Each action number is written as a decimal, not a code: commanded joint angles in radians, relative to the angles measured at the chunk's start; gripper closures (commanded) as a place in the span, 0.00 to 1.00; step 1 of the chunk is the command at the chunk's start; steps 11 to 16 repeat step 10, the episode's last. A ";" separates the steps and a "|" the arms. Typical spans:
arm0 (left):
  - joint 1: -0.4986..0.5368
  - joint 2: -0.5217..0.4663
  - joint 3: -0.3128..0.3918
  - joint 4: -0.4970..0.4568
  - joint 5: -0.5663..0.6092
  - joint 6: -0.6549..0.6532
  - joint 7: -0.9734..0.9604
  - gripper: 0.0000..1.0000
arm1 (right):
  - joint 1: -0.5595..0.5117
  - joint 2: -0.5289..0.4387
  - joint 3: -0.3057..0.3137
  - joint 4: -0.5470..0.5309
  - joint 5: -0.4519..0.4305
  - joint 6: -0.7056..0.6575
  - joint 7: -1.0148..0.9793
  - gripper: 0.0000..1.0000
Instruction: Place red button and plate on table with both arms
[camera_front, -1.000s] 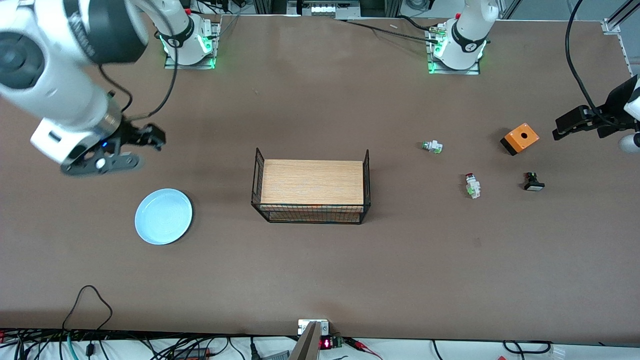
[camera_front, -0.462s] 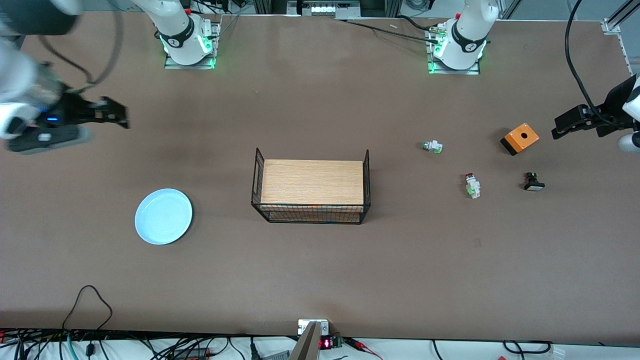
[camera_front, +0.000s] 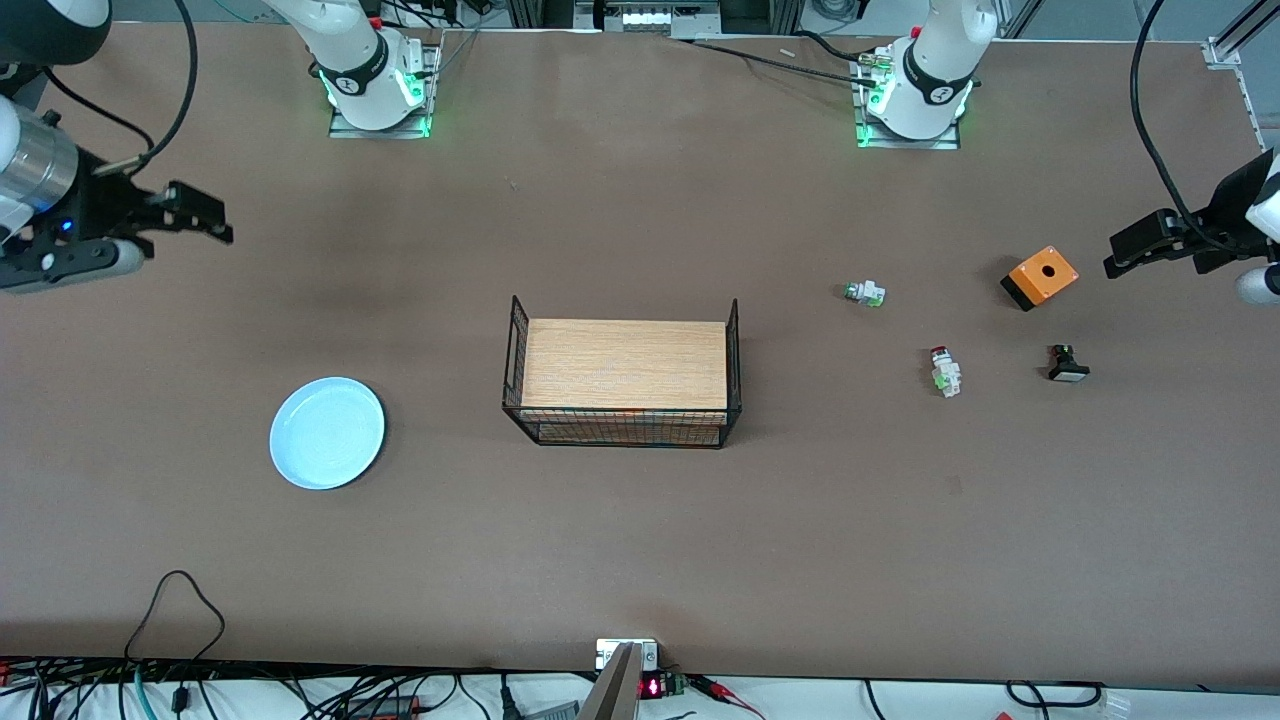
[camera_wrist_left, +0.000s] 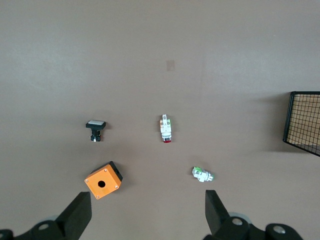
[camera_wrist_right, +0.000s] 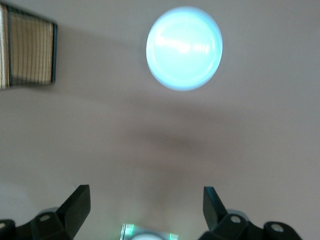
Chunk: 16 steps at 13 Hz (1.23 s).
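The pale-blue plate lies flat on the brown table, toward the right arm's end. The red button lies on its side on the table toward the left arm's end. My right gripper hangs open and empty over the table's edge at its own end, well apart from the plate. At the other end, my left gripper hangs open with nothing between its fingers, above the tabletop beside the orange box.
A wood-topped black wire rack stands mid-table. Near the red button lie a green-capped switch, an orange box and a black-bodied button. Cables run along the table's near edge.
My right arm has swung up and away from the plate toward its end of the table. The plate, the buttons and the left arm have not moved.
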 joint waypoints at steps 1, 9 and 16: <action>-0.001 -0.006 0.008 0.013 -0.004 -0.013 0.014 0.00 | 0.024 -0.044 0.000 -0.043 -0.055 -0.037 0.061 0.00; 0.004 -0.004 0.013 0.030 -0.016 -0.007 0.015 0.00 | 0.037 -0.012 0.003 0.004 -0.064 -0.030 0.088 0.00; 0.002 -0.004 0.011 0.032 -0.013 -0.007 0.015 0.00 | 0.038 -0.011 0.003 0.006 -0.062 -0.024 0.091 0.00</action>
